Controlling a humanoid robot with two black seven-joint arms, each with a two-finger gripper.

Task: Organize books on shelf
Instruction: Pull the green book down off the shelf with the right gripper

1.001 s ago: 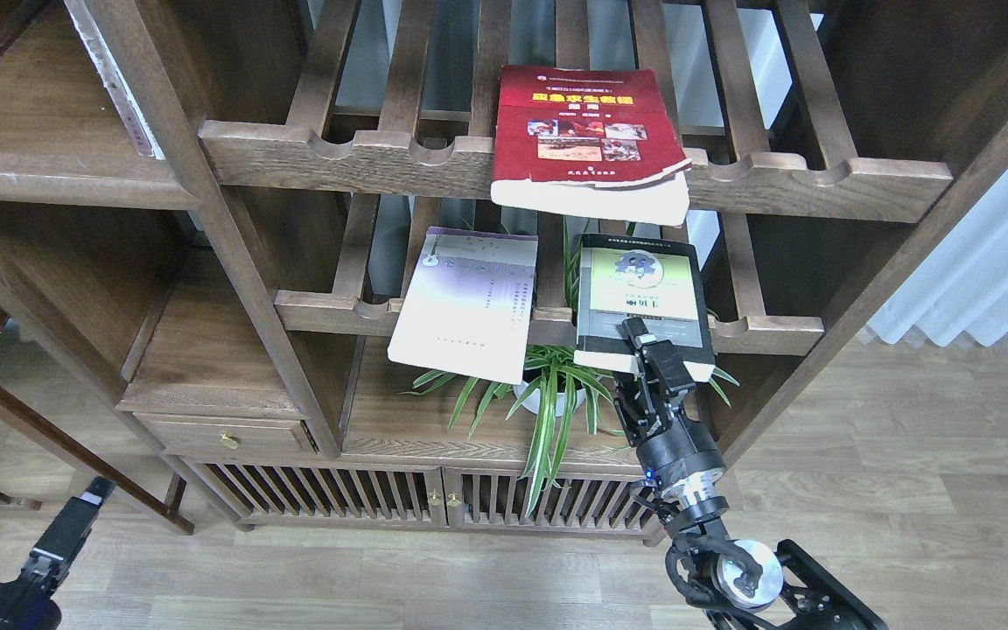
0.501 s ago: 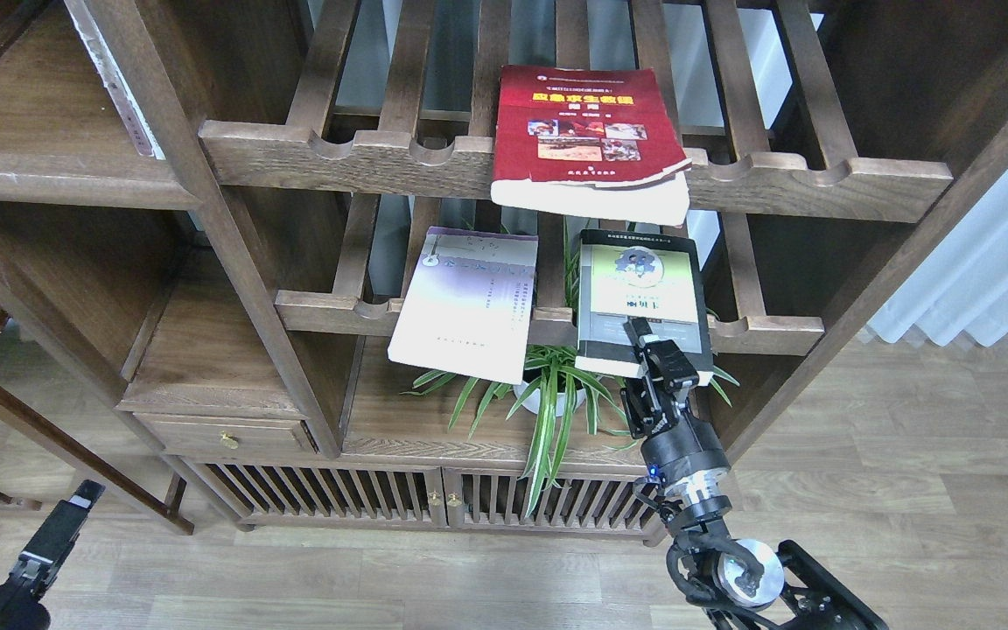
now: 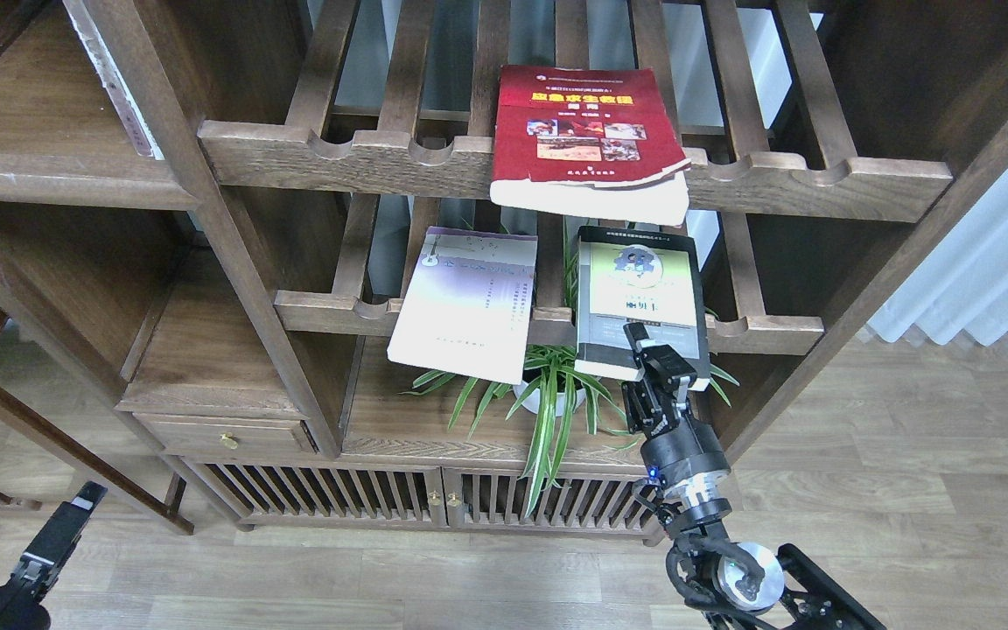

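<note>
Right gripper [image 3: 654, 360] pinches the near edge of the black-bordered book [image 3: 640, 297], one finger lying on top of the cover and the other under the edge. Left gripper [image 3: 75, 510] hangs low at the near left over the floor, well apart from everything, and whether its fingers are spread or pressed together cannot be told.

Just below the held book a spider plant [image 3: 556, 402] in a white pot stands on the solid lower shelf [image 3: 399, 411]; its leaves reach up behind and beside the book's near corners. The book lies flat on the lower slatted rack [image 3: 329, 311], overhanging its notched front rail. Left of it, close beside, the white-lavender book [image 3: 465, 302] lies on the same rack, tilted and overhanging. Above, the red book [image 3: 587, 140] lies on the upper slatted rack [image 3: 355, 157], its pale page block jutting over the rail, directly over the far end of the black-bordered one, which has a pale green panel on its cover.
</note>
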